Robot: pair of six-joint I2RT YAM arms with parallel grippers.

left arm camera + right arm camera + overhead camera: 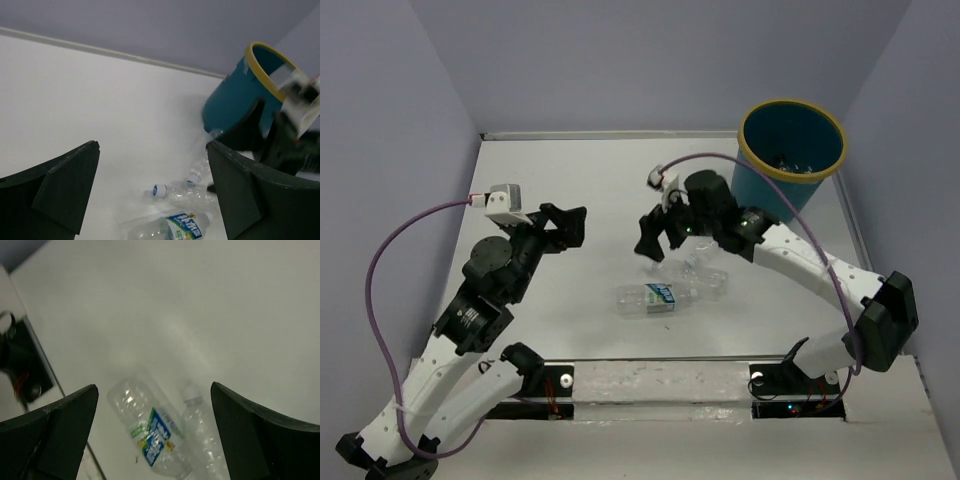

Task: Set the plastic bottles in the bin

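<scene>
Your left fingers (65, 185) stand wide apart and empty. Your right fingers (60, 430) are spread too, hovering over the bottles and holding nothing. The labelled bottle (648, 298) lies on its side on the worktop (570, 170), with a clear bottle (708, 280) just beside it. You can't trace the clear plastic's outline; the left wrist view shows two white caps (160, 190). The bin (760, 185) stands in the far right corner. Something glints inside it, too small to tell what. In the left wrist view the blurred right arm hides part of the bin.
</scene>
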